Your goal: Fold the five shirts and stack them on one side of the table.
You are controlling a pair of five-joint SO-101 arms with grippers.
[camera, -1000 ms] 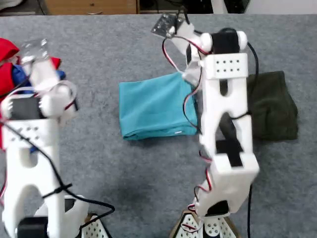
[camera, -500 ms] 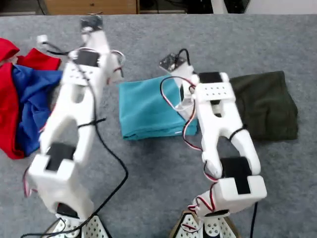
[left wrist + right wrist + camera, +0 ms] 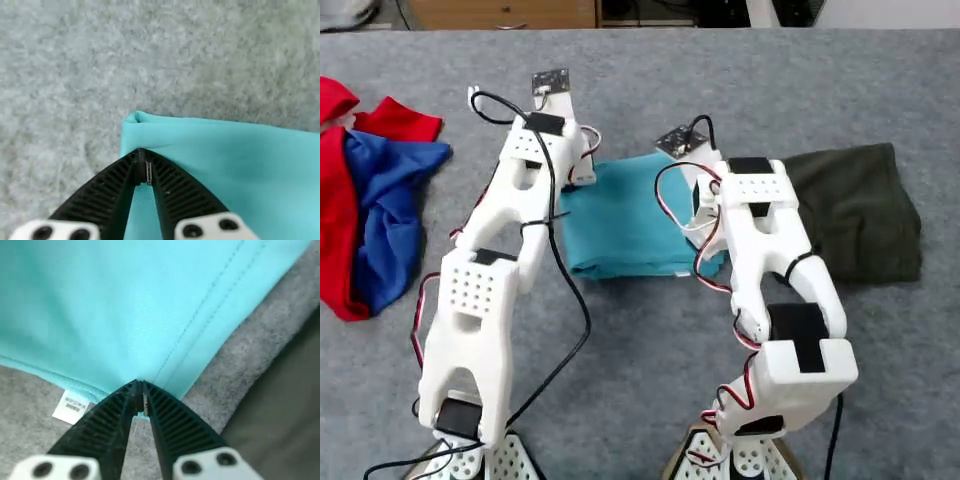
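The grey felt table [image 3: 640,80] has the teal shirt [image 3: 620,215] at its middle, already folded into a flat block. That is the piece in hand, and I place everything else by it. To its right, just apart from it, lies the dark green shirt [image 3: 865,215], folded and settled. That looks to me like the start of the stack. Well off to its left the red shirt [image 3: 332,220] and the blue shirt [image 3: 390,210] lie tangled in a heap, not yet folded.

The two arms hang over the teal shirt's opposite ends. The left gripper [image 3: 144,165] sits at its far left corner with its jaws pressed together, tips down on the cloth. The right gripper [image 3: 139,397] is at its near right edge beside a seam, jaws likewise together. I cannot tell whether either has cloth nipped between them. A small white label [image 3: 72,407] peeks from under the near edge.

The next job looks like carrying this fold onto the green one. Both grips should take every layer at the edge, not only the top. The two ends should rise level and travel together, so the block neither sags open nor drags the label side along the felt.
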